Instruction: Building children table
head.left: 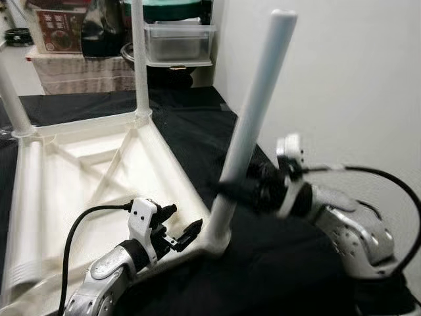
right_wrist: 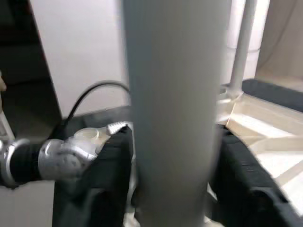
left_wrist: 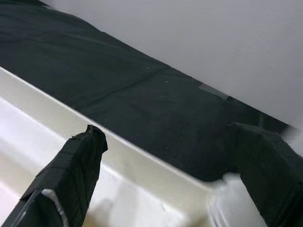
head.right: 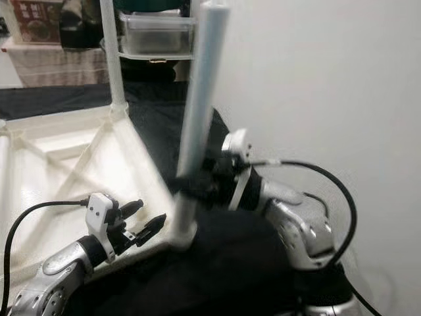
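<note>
A white children's table top (head.left: 72, 178) lies upside down on a black cloth. Two white legs (head.left: 140, 59) stand upright at its far corners. A third white leg (head.left: 253, 105) leans to the right from the near right corner socket (head.left: 214, 240). My right gripper (head.left: 227, 192) is shut on this leg low down, and the wrist view shows black fingers (right_wrist: 111, 175) on both sides of the leg (right_wrist: 175, 113). My left gripper (head.left: 184, 220) is open just left of that socket, straddling the table's rim (left_wrist: 142, 170).
A white wall (head.left: 342, 79) runs close along the right side. At the back stand a clear plastic tub (head.left: 177, 43), a cardboard box (head.left: 59, 29) and a dark, shiny object. Black cloth (head.left: 197, 125) covers the surface around the table top.
</note>
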Controlling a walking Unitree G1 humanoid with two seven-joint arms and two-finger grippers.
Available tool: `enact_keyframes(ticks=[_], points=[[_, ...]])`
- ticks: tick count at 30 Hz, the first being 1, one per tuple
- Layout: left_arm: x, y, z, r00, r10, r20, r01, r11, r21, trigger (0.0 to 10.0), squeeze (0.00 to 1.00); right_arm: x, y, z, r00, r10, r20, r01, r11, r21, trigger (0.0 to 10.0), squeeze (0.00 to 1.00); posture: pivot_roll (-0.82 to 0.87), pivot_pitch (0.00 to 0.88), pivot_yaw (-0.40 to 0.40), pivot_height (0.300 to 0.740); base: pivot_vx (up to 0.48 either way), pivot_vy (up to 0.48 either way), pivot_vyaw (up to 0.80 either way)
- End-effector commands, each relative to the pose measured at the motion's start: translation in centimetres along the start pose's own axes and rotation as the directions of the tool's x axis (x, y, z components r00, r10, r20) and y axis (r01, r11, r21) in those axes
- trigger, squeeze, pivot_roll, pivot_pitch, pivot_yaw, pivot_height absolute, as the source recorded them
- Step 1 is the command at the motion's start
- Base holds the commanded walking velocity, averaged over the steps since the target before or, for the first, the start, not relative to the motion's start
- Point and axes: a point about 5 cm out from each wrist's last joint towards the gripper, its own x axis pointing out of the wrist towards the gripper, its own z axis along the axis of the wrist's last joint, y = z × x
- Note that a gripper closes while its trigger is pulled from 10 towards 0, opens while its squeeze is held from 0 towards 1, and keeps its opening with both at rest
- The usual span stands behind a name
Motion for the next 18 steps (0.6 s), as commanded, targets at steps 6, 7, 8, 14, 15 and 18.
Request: enact_keyframes(ticks=[6, 7, 8, 14, 15, 18], points=[[-0.1, -0.1, -0.5, 1.0, 0.001, -0.006, -0.001, 1.0, -0.014, 10.0, 0.0, 0.1, -6.8, -4.9, 0.725, -0.633, -0.271, 0.647, 0.761, -0.046, 0.0, 0.0, -0.02, 0.0, -0.107, 0.74, 0.0, 0.0, 0.0], [-0.1, -0.1, -0.5, 1.0, 0.0, -0.007, 0.0, 1.0, -0.014, 10.0, 0.0, -0.3, -7.7, -5.5, 0.633, -0.715, -0.298, 0.738, 0.673, -0.049, 0.0, 0.0, -0.02, 0.0, -0.107, 0.74, 0.0, 0.0, 0.0], [-0.1, -0.1, -0.5, 1.0, 0.0, -0.007, 0.0, 1.0, -0.014, 10.0, 0.0, -0.3, -7.7, -5.5, 0.633, -0.715, -0.298, 0.738, 0.673, -0.049, 0.0, 0.0, -0.02, 0.0, -0.107, 0.74, 0.0, 0.0, 0.0], [-0.2, 0.1, -0.3, 1.0, -0.006, -0.006, 0.006, 1.0, -0.01, 10.0, 0.0, 1.5, -6.3, -5.7, 0.569, -0.783, -0.25, 0.811, 0.585, 0.011, 10.0, 0.0, -0.03, 0.0, -0.095, 0.74, 0.0, 0.0, 0.0], [-0.2, 0.1, -0.3, 1.0, -0.006, -0.006, 0.006, 1.0, -0.01, 10.0, 0.0, 1.5, -6.3, -5.7, 0.569, -0.783, -0.25, 0.811, 0.585, 0.011, 10.0, 0.0, -0.03, 0.0, -0.095, 0.74, 0.0, 0.0, 0.0], [0.0, 0.2, -0.2, 1.0, -0.008, -0.004, 0.008, 1.0, -0.009, 10.0, 0.0, 2.0, -5.9, -4.3, 0.681, -0.716, -0.155, 0.732, 0.674, 0.103, 10.0, 1.0, -0.03, 0.0, -0.091, 0.74, 0.0, 0.0, 0.0]])
